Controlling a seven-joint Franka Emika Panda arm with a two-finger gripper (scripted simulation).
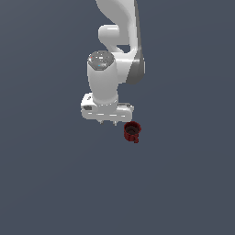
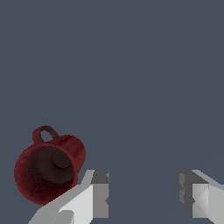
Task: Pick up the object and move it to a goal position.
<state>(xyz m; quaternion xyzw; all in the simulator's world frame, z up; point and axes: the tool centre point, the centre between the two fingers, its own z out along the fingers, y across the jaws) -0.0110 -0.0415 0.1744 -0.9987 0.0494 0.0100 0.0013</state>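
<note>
Mug (image 1: pixel 132 131): small, dark red, dark inside, little loop handle on one side. Sat upright on plain grey tabletop (image 1: pixel 46 183), mouth facing up toward the exterior camera. Lay just beside gripper (image 1: pixel 107 123), off its side toward the exterior view's right, slightly lower in that frame. Not between the fingers. Nothing touching it as far as visible, though gap to the gripper body looked very small from the exterior view.

Wrist view: same mug (image 2: pixel 49 173) seen into its open mouth, handle loop on the far side of the rim, sitting outside one finger (image 2: pixel 98 197) and partly hidden behind it at the lower edge. Other finger (image 2: pixel 194 197) well apart from the first, bare tabletop (image 2: pixel 131 65) showing in the gap. Gripper spread wide, holding nothing.

White Panda arm (image 1: pixel 117 41) came down from the top of the exterior view, wrist pointed straight down at the surface. Height of fingertips above tabletop: could not tell from either picture. No other items seen on the surface.
</note>
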